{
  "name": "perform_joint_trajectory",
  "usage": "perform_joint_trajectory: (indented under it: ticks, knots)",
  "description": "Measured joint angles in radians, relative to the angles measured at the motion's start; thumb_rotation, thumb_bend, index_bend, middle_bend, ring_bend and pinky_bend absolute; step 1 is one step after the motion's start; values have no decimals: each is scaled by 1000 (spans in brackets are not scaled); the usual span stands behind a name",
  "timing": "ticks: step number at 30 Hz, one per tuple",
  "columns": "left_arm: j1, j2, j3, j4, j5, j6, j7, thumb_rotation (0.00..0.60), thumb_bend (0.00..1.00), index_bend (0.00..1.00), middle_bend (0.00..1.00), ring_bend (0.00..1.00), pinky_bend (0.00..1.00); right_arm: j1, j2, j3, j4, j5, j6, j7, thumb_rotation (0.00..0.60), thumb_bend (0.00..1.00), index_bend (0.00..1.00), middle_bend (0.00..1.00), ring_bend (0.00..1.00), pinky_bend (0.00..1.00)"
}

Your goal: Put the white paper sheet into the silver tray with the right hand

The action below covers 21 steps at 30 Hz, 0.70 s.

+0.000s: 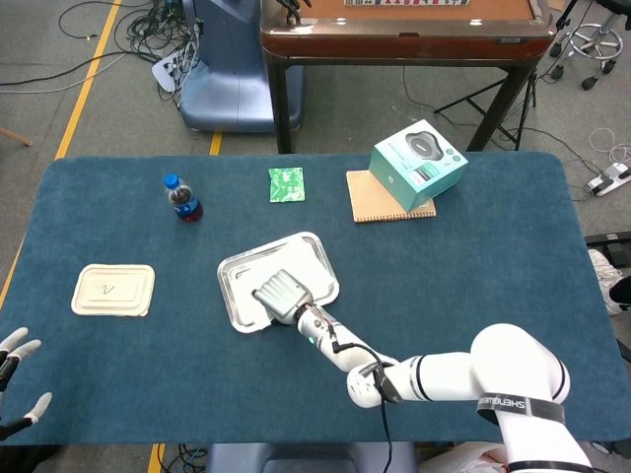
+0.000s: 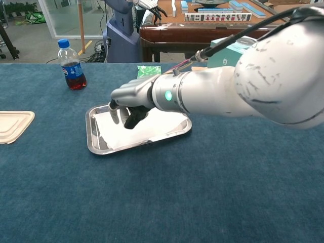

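Observation:
The white paper sheet (image 2: 161,123) lies flat inside the silver tray (image 2: 91,136), which sits mid-table (image 1: 226,267). My right hand (image 2: 130,102) is over the tray's left half, its fingers bent down to the sheet and its thumb hanging apart; it grips nothing. From the head view the right hand (image 1: 281,293) covers the tray's near part, and a strip of the sheet (image 1: 248,310) shows beside it. My left hand (image 1: 18,379) shows only at the lower left edge, fingers spread, off the table.
A cola bottle (image 1: 182,197) stands at the back left, with a green packet (image 1: 286,184) to its right. A teal box (image 1: 418,164) rests on a brown notebook (image 1: 367,205). A beige lidded container (image 1: 113,290) lies at the left.

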Motion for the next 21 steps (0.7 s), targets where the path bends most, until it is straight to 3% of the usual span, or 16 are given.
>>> perform_joint_trajectory:
  ticks: [10, 21]
  knots:
    - [10, -5, 1, 12, -14, 3, -8, 600, 212, 229, 116, 140, 86, 32, -82, -40, 156, 18, -11, 37, 392, 1000, 321, 1000, 1000, 1000]
    - [13, -3, 0, 16, -21, 1, -11, 600, 212, 229, 116, 140, 86, 59, -173, -37, 283, -8, -44, 95, 393, 1000, 321, 1000, 1000, 1000]
